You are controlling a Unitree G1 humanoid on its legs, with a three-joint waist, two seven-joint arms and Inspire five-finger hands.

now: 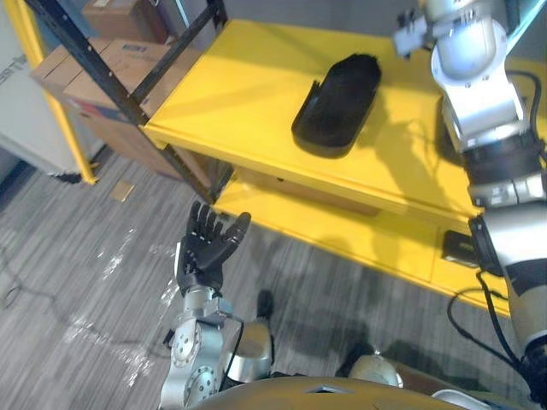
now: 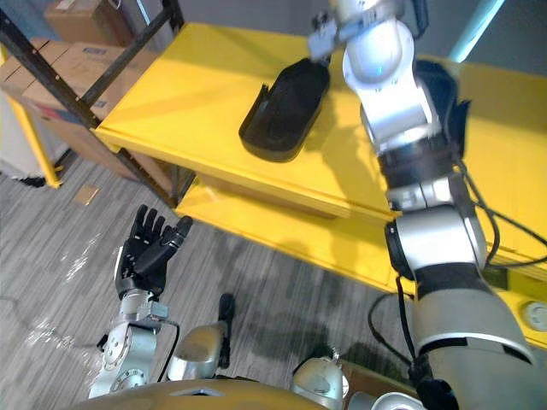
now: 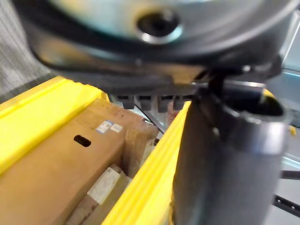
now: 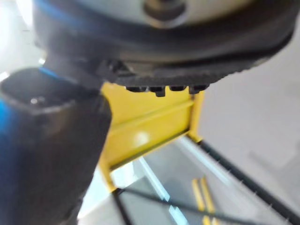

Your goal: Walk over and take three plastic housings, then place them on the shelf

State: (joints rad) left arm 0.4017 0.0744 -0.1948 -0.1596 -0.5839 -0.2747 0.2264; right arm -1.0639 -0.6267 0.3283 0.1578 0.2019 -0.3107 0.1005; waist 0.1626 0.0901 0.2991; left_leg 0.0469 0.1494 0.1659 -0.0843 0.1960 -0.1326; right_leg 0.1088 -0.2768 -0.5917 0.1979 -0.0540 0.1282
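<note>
One black oval plastic housing (image 1: 338,102) lies flat, delivered, on the yellow shelf (image 1: 231,94) at twelve o'clock; my left hand (image 1: 208,243) and right hand (image 4: 51,140) are slack-fingered and empty.

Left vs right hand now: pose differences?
Height: the dark left hand hangs low over the grey carpeted floor; the dark right hand is raised over the yellow top shelf. Reach: the left hand is short of that shelf; the right arm crosses it beside the black plastic housing. Shared: no housing seen in either.
</note>
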